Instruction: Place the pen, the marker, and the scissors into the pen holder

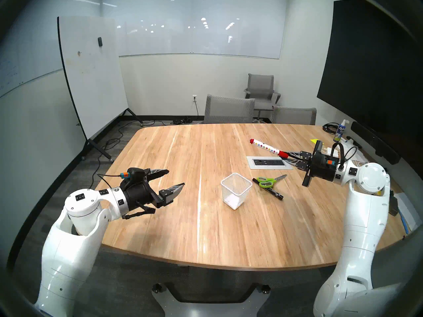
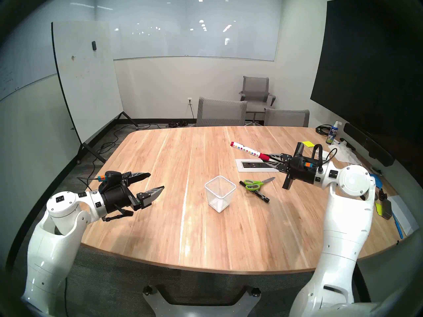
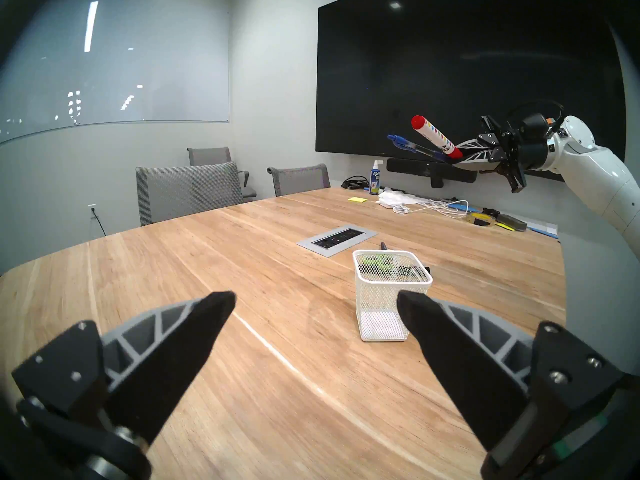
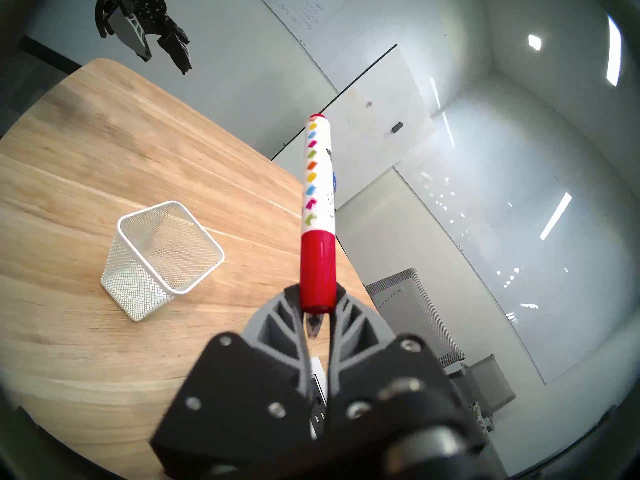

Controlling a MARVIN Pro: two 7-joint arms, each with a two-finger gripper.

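Note:
My right gripper [image 1: 287, 156] is shut on a white red-capped marker [image 1: 266, 147] and holds it in the air above the table's right side. In the left wrist view a slim blue pen [image 3: 412, 146] is clamped in the same grip, just under the marker [image 3: 436, 140]. The white mesh pen holder [image 1: 235, 190] stands upright and empty at mid-table. Right of it lie the green-handled scissors [image 1: 267, 181], resting across a black marker [image 1: 271, 192]. My left gripper [image 1: 175, 178] hovers open over the table's left side, nothing between its fingers.
A grey power outlet panel [image 1: 269, 162] is set into the table below my right gripper. A spray bottle [image 1: 340, 131], cables, sticky notes and tape clutter the right edge. Grey chairs [image 1: 229, 109] stand at the far side, a rolling whiteboard [image 1: 91, 76] at the left.

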